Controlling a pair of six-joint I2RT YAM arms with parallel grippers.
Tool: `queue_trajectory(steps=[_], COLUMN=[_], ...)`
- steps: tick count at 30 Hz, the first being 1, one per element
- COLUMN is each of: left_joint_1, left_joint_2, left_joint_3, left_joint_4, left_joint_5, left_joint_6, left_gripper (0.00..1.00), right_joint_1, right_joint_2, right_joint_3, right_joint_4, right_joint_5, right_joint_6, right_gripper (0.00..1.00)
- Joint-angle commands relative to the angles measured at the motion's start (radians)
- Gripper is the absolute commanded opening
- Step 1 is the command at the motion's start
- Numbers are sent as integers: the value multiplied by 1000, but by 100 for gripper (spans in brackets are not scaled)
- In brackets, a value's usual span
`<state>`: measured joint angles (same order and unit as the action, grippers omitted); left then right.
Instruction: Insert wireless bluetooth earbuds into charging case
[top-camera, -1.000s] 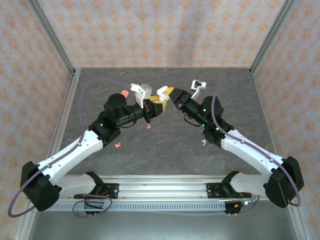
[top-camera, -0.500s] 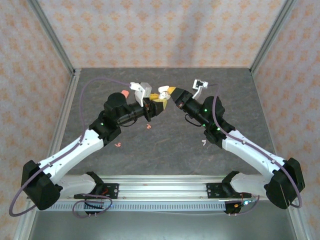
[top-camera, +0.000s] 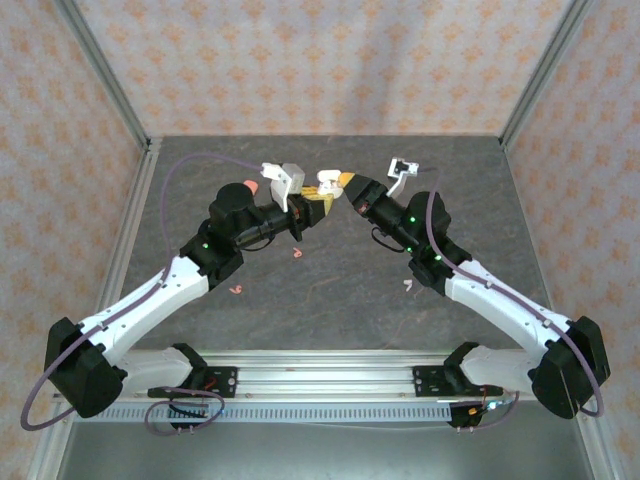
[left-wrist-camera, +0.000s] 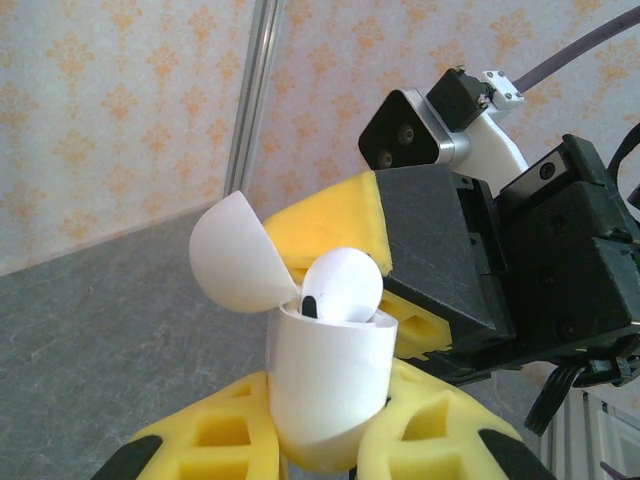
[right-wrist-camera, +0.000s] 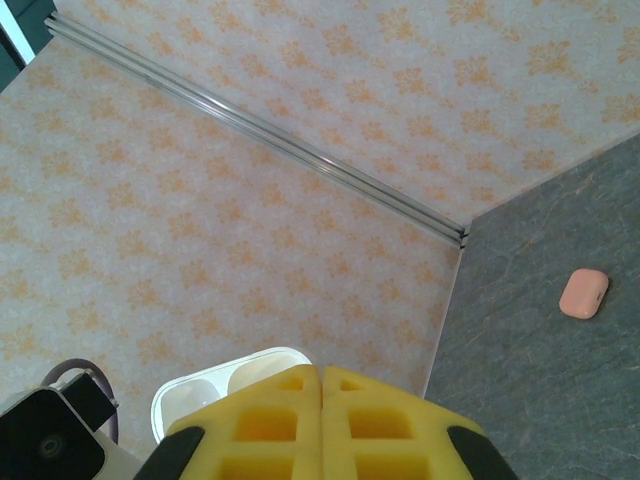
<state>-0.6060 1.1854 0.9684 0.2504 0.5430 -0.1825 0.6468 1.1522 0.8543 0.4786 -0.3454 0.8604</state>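
My left gripper (left-wrist-camera: 325, 425) is shut on a white charging case (left-wrist-camera: 330, 375), held upright above the table with its lid (left-wrist-camera: 232, 255) flipped open. A white earbud (left-wrist-camera: 348, 283) sits in the case with its round head sticking out. Just behind it is my right gripper (right-wrist-camera: 321, 372), shut, with nothing showing between its yellow fingers (left-wrist-camera: 335, 212). The open case (right-wrist-camera: 225, 390) lies beyond those fingertips. From above, the left gripper (top-camera: 311, 204) and right gripper (top-camera: 344, 184) meet at the case (top-camera: 322, 186). Two coral earbuds (top-camera: 297, 254) (top-camera: 237, 290) and a white earbud (top-camera: 408, 286) lie on the table.
A shut coral-pink case (top-camera: 249, 187) (right-wrist-camera: 584, 293) lies on the grey table behind the left arm. Patterned walls with metal posts (top-camera: 140, 140) enclose the table on three sides. A rail (top-camera: 320, 365) runs along the near edge.
Both grippers have stayed almost still with the white case between them. The right gripper's fingers have closed together. The left grip has tightened on the case.
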Motion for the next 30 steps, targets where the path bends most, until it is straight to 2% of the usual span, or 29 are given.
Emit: queue_trajectory(steps=[1, 9, 23, 30], left_joint_1=[-12, -13, -14, -21], left_joint_2=[8, 5, -6, 7], left_joint_3=[13, -9, -26, -39], left_joint_4=[68, 117, 155, 196], left_joint_5=[89, 95, 92, 83], left_joint_6=[12, -13, -28, -45], left_gripper=[5, 3, 1, 1], right_joint_1=[28, 28, 28, 28], right_joint_2=[-2, 27, 26, 67], right_joint_3=[12, 1, 14, 9], right_joint_4=[36, 135, 109, 208], right_joint_5=[-165, -232, -237, -264], right_joint_6=[11, 105, 136, 198], right_gripper=[11, 23, 41, 42])
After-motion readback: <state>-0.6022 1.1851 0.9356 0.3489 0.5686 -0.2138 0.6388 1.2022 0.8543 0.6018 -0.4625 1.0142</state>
